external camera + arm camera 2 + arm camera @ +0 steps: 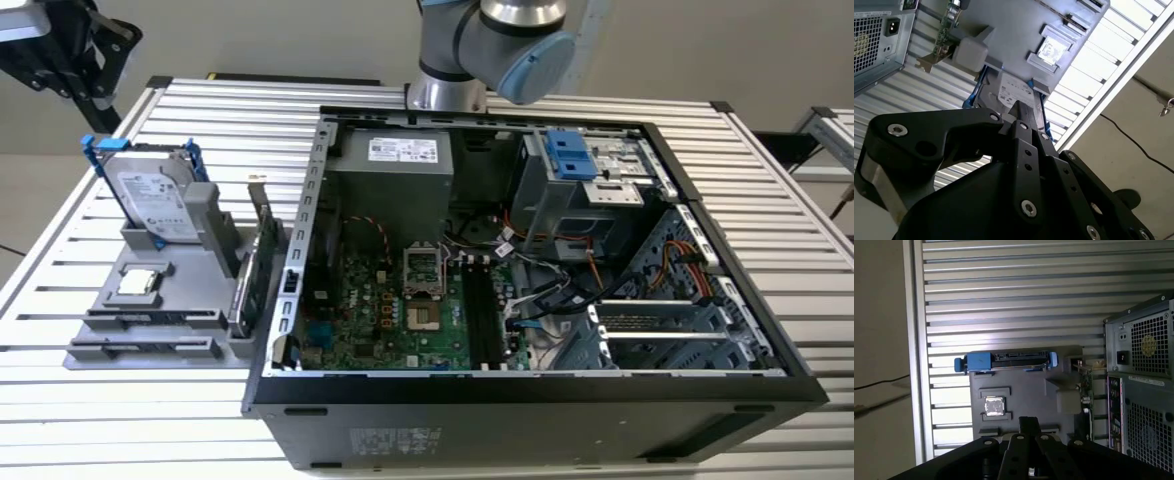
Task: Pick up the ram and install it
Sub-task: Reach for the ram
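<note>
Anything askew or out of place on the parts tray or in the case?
Nothing stands out. The hard drive stands on edge in the grey parts tray, the processor chip lies flat in its pocket, and the computer case sits square on the table.

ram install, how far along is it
Done: nothing that shows; in the exterior view the motherboard's long black slots look empty. In hand: in the first wrist view the hand hovers above the grey parts holder, and I cannot pick out the ram there. Left: the pick-up, unless already made, and the install.
</note>
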